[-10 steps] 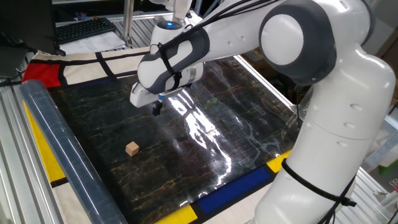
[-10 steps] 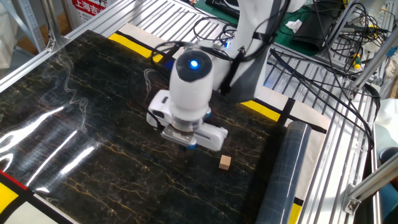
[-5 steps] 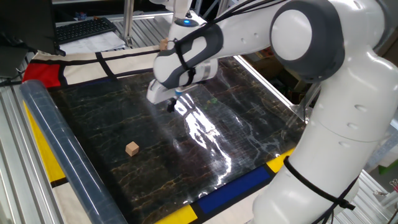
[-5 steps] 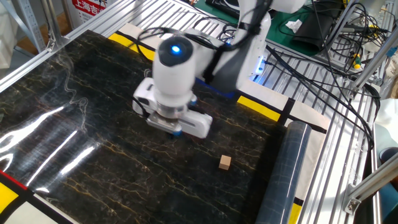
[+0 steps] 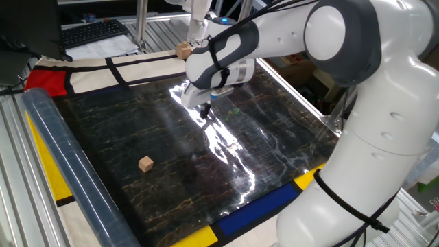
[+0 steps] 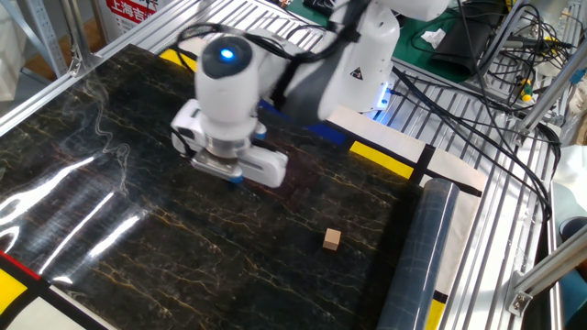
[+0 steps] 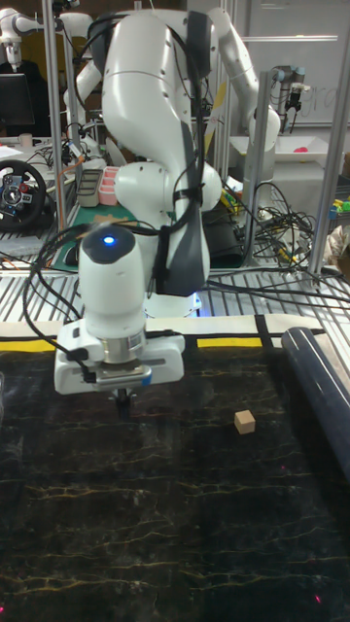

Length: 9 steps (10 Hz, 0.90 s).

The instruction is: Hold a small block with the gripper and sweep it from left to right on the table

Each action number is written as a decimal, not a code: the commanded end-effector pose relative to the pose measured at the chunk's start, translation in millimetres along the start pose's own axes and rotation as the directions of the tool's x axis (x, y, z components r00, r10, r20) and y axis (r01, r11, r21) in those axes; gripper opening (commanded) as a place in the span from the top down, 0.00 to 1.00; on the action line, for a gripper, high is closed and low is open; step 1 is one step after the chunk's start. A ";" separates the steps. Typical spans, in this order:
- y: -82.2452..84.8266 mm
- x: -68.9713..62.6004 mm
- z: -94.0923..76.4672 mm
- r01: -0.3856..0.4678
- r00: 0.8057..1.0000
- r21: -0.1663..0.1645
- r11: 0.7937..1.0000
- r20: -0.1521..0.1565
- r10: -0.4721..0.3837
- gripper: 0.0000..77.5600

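I saw the small block (image 5: 145,163), a plain tan wooden cube, resting on the glossy veined counter (image 5: 274,158), well apart from my hand (image 5: 205,112), whose fingers looked pressed together, empty.

table (image 5: 164,185): shiny black with brown veins
cube (image 5: 145,163): tan, plain
arm (image 5: 357,130): white with grey joints
wrist light (image 6: 227,53): blue
cloth at 10 o'clock (image 5: 42,79): red

The small block (image 7: 244,421) lies on the table (image 7: 175,525), well apart from the fingers (image 7: 122,401).
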State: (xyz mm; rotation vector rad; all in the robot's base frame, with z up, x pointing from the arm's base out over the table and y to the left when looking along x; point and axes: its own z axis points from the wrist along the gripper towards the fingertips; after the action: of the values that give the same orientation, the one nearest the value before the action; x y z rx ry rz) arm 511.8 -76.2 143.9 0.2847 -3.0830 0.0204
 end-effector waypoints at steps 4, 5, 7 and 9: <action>-2.0 4.6 -12.7 -0.037 0.999 -0.010 0.999 0.022 0.038 0.99; 0.1 7.3 -21.0 -0.050 0.999 -0.010 0.999 0.021 0.050 0.99; 3.7 12.7 -33.4 -0.068 0.998 -0.015 0.998 0.019 0.068 0.99; 5.8 15.9 -39.8 -0.076 0.997 -0.013 0.997 0.017 0.076 0.99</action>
State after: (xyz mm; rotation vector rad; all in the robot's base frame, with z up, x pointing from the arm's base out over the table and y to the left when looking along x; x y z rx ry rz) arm 497.0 -73.5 182.7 0.1753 -3.1063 0.0009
